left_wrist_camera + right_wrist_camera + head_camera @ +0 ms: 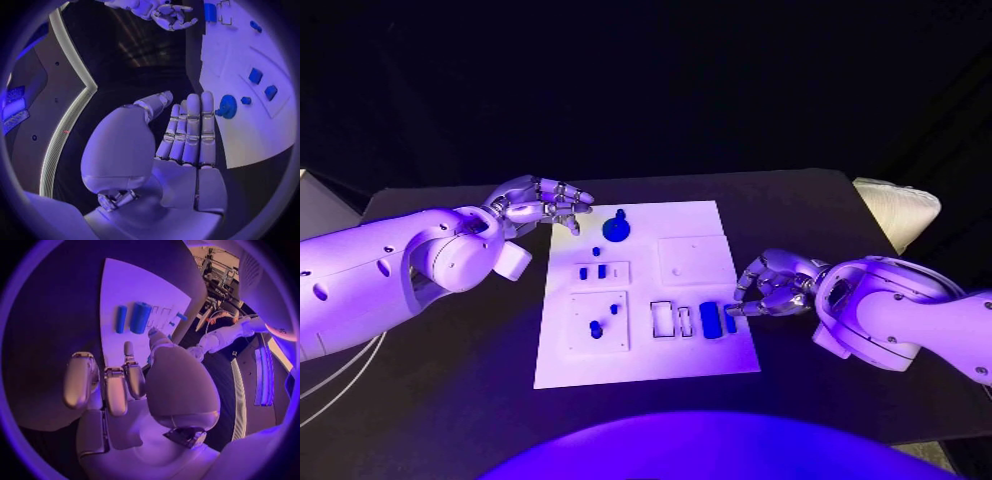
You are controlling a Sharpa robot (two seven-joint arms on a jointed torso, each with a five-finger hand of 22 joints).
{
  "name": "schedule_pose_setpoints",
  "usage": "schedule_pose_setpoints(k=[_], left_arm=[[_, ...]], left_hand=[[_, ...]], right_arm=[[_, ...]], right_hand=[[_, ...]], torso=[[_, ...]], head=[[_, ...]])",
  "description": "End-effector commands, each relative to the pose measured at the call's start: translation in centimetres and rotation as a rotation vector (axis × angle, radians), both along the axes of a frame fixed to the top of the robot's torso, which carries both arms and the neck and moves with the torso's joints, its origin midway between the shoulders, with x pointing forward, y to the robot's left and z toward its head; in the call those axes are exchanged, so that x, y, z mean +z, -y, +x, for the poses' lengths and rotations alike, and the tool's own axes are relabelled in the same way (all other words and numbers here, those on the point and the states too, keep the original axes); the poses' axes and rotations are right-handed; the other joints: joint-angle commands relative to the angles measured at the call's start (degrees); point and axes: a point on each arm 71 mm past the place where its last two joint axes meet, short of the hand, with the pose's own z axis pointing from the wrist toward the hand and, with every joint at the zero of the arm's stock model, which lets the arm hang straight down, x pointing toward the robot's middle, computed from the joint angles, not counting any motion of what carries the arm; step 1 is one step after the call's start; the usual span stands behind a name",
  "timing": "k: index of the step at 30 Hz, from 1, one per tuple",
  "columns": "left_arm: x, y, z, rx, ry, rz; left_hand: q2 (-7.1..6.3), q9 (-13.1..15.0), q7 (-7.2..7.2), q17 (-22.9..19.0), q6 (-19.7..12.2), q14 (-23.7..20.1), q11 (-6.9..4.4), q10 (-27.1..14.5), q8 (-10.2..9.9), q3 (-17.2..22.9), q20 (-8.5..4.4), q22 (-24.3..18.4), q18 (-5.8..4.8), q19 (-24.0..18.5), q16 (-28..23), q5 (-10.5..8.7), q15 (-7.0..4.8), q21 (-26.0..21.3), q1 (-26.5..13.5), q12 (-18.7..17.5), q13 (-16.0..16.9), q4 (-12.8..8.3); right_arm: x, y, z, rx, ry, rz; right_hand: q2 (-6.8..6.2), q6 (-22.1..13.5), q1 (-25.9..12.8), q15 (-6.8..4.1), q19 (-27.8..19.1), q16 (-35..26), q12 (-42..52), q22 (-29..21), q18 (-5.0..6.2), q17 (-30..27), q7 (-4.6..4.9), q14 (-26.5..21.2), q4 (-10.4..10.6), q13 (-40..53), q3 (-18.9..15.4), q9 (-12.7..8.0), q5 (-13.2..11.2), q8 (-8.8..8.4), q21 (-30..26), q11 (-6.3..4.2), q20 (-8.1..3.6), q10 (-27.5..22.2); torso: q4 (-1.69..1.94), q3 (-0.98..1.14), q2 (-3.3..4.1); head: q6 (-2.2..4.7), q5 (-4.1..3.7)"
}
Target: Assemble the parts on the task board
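The white task board [711,225] lies in the middle of the black table. A round blue part [616,228] stands near its far edge, with a small blue part [597,251] just in front of it. Two small blue parts [593,272] sit in a raised block. A thick blue bar [711,319] and a thinner blue bar [730,321] lie at the board's near right. My left hand [538,205] hovers off the far left corner, its fingers [190,130] straight and holding nothing. My right hand [769,285] hangs by the right edge, fingers [115,390] curled and apart from the bars [140,317].
More blue pieces [597,328] sit in a square block at the board's near left, and an empty rectangular recess [662,319] lies beside the bars. A pale padded object [899,215] stands off the table's far right corner. Bare black table [444,370] flanks the board.
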Motion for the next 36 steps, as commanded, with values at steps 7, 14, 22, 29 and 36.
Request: schedule_pose_setpoints(k=[7,14,22,29,36], left_arm=[[0.1,0.1,-0.1,-0.008,0.005,-0.014],[0.1,-0.1,-0.1,-0.006,0.004,-0.012],[0.1,-0.1,-0.1,-0.007,0.001,-0.011],[0.1,-0.1,-0.1,-0.008,0.0,-0.011],[0.0,-0.1,-0.2,-0.009,-0.003,-0.01]], left_hand=[[0.44,-0.1,0.05,-0.1,-0.3,-0.3,0.07,-0.5,0.2,-0.2,0.51,-0.1,0.76,0.0,-0.2,-0.08,0.18,-0.2,0.0,0.3,-0.1,0.0],[0.44,-0.1,0.05,-0.1,-0.3,-0.3,0.07,-0.5,0.2,-0.2,0.51,-0.1,0.76,0.0,-0.2,-0.08,0.18,-0.2,0.0,0.3,-0.1,0.0],[0.46,-0.1,0.07,-0.1,-0.3,-0.3,0.08,-0.5,0.3,-0.3,0.52,-0.1,0.77,0.0,-0.2,-0.08,0.19,-0.2,0.0,0.4,-0.1,0.0],[0.46,-0.1,0.07,-0.1,-0.3,-0.3,0.08,-0.5,0.3,-0.3,0.52,-0.1,0.77,0.0,-0.2,-0.08,0.19,-0.2,0.0,0.4,-0.1,0.0],[0.47,-0.1,0.08,-0.1,-0.3,-0.3,0.1,-0.6,0.3,-0.3,0.53,-0.1,0.76,0.0,-0.2,-0.08,0.2,-0.3,0.0,0.4,-0.1,0.1]], right_arm=[[-0.8,-1.4,-0.8,0.032,0.055,-0.084],[-1.3,-2.2,-1.0,0.057,0.058,-0.08],[-1.8,-3.1,-1.1,0.08,0.059,-0.071],[-2.1,-3.9,-0.8,0.098,0.063,-0.072],[-2.8,-4.2,-0.4,0.108,0.044,-0.114]], right_hand=[[0.94,1.2,-0.1,-0.34,3.3,0.6,0.5,10.0,-1.24,6.3,-0.1,4.2,0.1,2.6,-1.6,-0.1,-0.2,0.61,1.1,-0.14,-0.47,0.6],[1.5,1.8,0.0,-0.45,3.5,0.8,0.8,10.3,-1.37,6.9,-0.29,4.3,0.0,3.1,-2.1,-0.1,-0.2,0.84,1.9,-0.3,-0.54,0.9],[1.7,1.9,0.2,-0.5,3.5,0.9,0.8,10.3,-1.4,7.1,-0.34,4.3,0.0,3.3,-2.2,-0.1,0.0,0.86,2.1,-0.35,-0.57,1.0],[2.06,2.1,0.0,-0.53,3.5,1.0,0.8,10.5,-1.44,7.3,-0.35,4.4,0.1,3.4,-2.6,-0.2,0.3,0.82,2.4,-0.37,-0.62,1.0],[2.5,1.9,-2.3,-0.46,3.5,1.1,0.5,10.6,-1.45,7.7,-0.29,4.4,0.2,3.5,-4.7,-0.5,0.2,0.58,2.4,-0.29,-0.6,0.9]], torso=[[0.05,0.08,0.1],[0.03,0.08,0.11],[0.06,0.14,0.15],[0.05,0.1,0.12],[0.04,0.02,0.12]], head=[[-0.01,0.1],[-0.01,0.37],[-0.01,0.75],[-0.01,1.06],[-0.01,1.25]])
